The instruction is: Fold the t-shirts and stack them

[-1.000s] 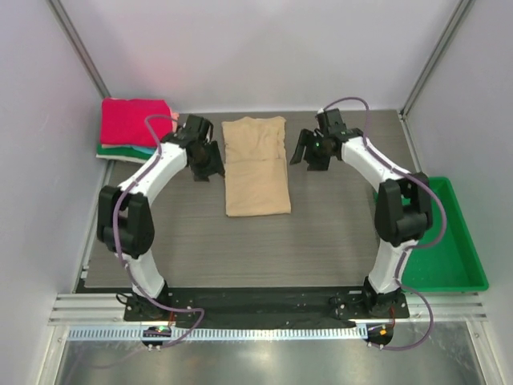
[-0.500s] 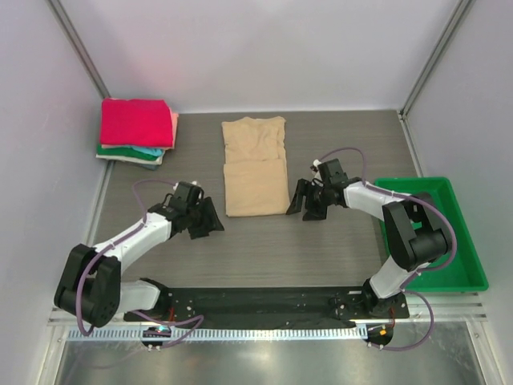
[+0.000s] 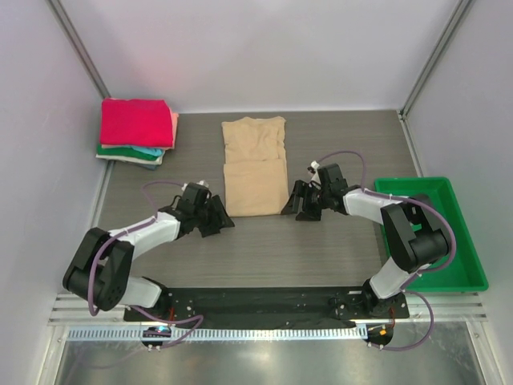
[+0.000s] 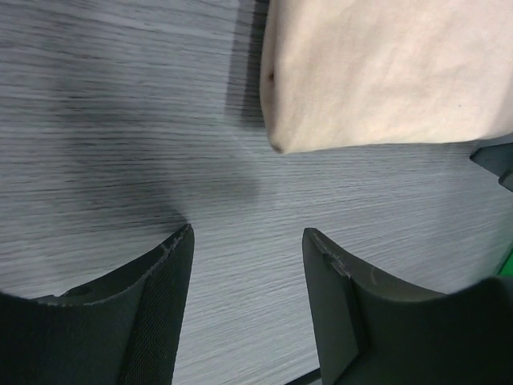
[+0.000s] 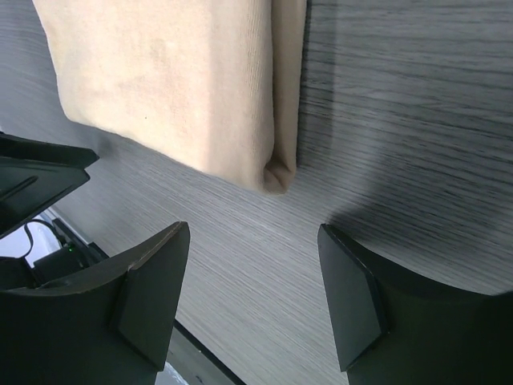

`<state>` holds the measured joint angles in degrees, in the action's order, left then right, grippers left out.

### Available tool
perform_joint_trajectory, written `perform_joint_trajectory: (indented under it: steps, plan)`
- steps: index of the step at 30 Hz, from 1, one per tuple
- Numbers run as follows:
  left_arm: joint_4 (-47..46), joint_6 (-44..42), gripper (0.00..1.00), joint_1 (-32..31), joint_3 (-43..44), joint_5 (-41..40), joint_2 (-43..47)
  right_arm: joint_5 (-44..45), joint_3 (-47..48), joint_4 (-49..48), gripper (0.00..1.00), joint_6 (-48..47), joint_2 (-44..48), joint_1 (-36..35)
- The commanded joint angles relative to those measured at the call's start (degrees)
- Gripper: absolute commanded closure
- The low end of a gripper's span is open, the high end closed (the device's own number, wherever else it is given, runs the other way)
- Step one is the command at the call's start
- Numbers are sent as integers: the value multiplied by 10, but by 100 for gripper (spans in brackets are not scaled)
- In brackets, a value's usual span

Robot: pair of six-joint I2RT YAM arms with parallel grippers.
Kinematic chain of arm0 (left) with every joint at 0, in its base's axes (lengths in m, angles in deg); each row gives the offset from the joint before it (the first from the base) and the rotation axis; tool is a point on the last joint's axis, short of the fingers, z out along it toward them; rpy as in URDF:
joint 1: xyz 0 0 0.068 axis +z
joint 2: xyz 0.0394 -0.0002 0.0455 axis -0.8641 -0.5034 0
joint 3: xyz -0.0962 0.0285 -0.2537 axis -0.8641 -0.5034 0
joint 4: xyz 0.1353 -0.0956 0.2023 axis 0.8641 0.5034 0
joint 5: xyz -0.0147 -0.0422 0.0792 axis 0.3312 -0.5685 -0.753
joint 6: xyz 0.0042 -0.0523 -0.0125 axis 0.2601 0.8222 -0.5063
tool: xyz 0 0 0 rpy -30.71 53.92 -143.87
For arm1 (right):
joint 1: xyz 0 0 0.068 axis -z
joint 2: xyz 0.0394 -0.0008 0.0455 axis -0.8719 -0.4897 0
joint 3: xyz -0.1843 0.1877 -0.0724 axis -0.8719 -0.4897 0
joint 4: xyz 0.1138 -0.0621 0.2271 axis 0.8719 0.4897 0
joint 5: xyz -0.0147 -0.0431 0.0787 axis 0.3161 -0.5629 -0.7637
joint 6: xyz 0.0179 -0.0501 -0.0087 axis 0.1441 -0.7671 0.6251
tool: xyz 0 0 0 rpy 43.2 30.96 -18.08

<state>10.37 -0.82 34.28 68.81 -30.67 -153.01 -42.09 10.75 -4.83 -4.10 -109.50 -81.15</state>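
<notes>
A tan t-shirt lies folded into a long strip at the table's middle, with a crease across its middle. Its near left corner shows in the left wrist view and its near right corner in the right wrist view. My left gripper is open and empty, low on the table just left of the shirt's near left corner. My right gripper is open and empty, low beside the near right corner. A stack of folded shirts, pink-red on top with salmon, teal and green below, sits at the far left.
A green plastic tray stands at the right edge of the table. The grey wood-grain table is walled in by white panels at the back and sides.
Both arms have come down from beside the shirt's middle to its near end. In the last half second each gripper moved closer to the shirt's near corners.
</notes>
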Motion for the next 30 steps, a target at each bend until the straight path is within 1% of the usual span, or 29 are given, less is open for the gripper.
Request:
perform_joint_trajectory:
  steps: [1,4,7,8,9,10,14,15,18,19,20,22,24,25,30]
  plan:
    - [-35,12,42,-7,0,-14,-8,7,-17,-25,28,9,7,-4]
    - [-34,16,41,-7,12,-40,-11,19,-16,-43,28,15,-5,-4]
    - [-27,23,38,-8,31,-65,-21,41,-3,-49,31,13,-30,-4]
    - [-21,26,35,-8,37,-79,-32,45,4,-49,33,11,-40,-4]
    - [-16,30,34,-7,43,-84,-37,48,8,-50,36,11,-45,-4]
    - [-13,33,34,-6,48,-87,-43,49,14,-50,37,10,-49,-4]
    - [-13,35,34,-7,80,-102,-72,51,25,-50,49,10,-69,-4]
    - [-12,35,34,-6,86,-105,-87,51,26,-50,54,10,-74,-4]
    - [2,42,39,-7,101,-116,-107,48,28,-68,62,10,-78,-4]
    - [3,43,40,-7,101,-117,-108,47,28,-67,68,10,-79,-4]
    - [3,44,43,-6,101,-117,-108,46,28,-68,70,9,-79,-4]
    - [2,46,46,-7,101,-117,-108,47,28,-70,74,9,-80,-4]
    - [3,48,51,-7,102,-114,-110,44,29,-71,76,9,-82,-4]
    - [2,47,56,-7,102,-110,-113,42,29,-71,79,9,-84,-3]
    - [-3,47,59,-8,99,-106,-112,39,30,-74,83,10,-86,-4]
